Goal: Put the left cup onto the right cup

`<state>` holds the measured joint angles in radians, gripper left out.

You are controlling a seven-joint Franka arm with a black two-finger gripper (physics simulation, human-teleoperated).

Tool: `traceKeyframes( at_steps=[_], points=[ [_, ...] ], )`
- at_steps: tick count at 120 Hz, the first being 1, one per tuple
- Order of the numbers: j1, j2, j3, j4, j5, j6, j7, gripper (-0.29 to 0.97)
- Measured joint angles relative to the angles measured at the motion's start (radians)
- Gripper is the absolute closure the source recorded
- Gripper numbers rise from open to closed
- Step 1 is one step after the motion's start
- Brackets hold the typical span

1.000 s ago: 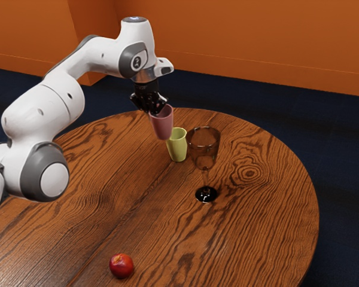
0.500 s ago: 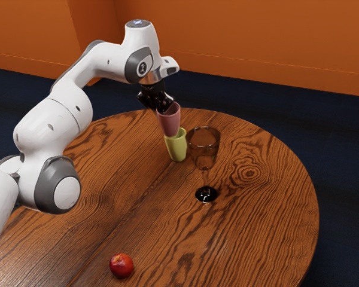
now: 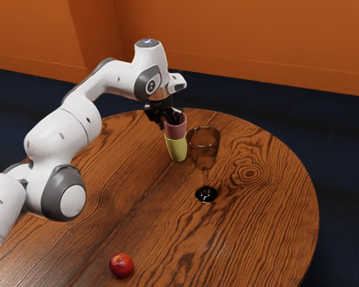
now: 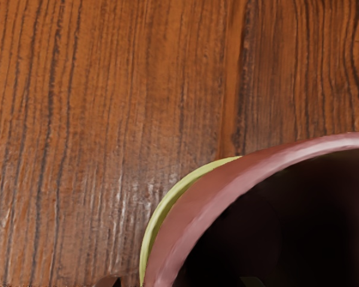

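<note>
Orange walls and dark blue flooring surround one round wooden table [image 3: 257, 227]. We count one arm, one wine glass, two cups and one apple.

The arm's gripper [image 3: 167, 116] stands over the cups with its jaws closed on the near rim wall of the pink cup [image 3: 176, 127]. That cup sits upright with its base down inside the green cup [image 3: 178, 150]. In the wrist view, the pink rim [image 4: 239, 179] lies inside the green rim [image 4: 167, 209].

We judge both cups stiff, light and smooth-walled, so a pinch across the rim wall is the sound hold; the nested pair could tip if nudged.

The wine glass [image 3: 203, 146] stands just beside the pair on the exterior view's right, and we judge it fragile and top-heavy. The apple [image 3: 121, 265] lies well apart, near the table's front edge.
</note>
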<state>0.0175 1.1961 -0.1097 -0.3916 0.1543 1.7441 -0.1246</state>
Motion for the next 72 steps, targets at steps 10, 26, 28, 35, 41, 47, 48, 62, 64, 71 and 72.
traceKeyframes(
  at_steps=[10, 26, 28, 35, 41, 47, 48, 62, 64, 71, 72],
  points=[
    [0.001, -0.054, 0.001, -0.073, -0.002, 0.01, 0.0, 0.31],
    [0.001, -0.286, 0.001, -0.299, -0.002, 0.019, 0.0, 0.16],
    [0.001, -0.319, 0.001, -0.333, -0.002, 0.02, 0.0, 0.15],
    [0.001, -0.444, 0.0, -0.472, -0.002, 0.022, 0.0, 0.11],
    [0.001, -0.548, -0.001, -0.579, -0.003, 0.024, 0.0, 0.09],
    [0.003, -0.647, 0.0, -0.688, -0.005, 0.024, 0.001, 0.07],
    [0.003, -0.664, 0.0, -0.706, -0.006, 0.024, 0.001, 0.07],
    [0.013, -0.838, 0.0, -0.873, -0.01, -0.019, 0.003, 0.04],
    [0.015, -0.857, 0.0, -0.892, -0.011, -0.028, 0.004, 0.04],
    [0.032, -0.923, 0.001, -0.964, -0.017, -0.054, 0.014, 0.03],
    [0.036, -0.932, 0.001, -0.975, -0.019, -0.057, 0.016, 0.03]
  ],
)
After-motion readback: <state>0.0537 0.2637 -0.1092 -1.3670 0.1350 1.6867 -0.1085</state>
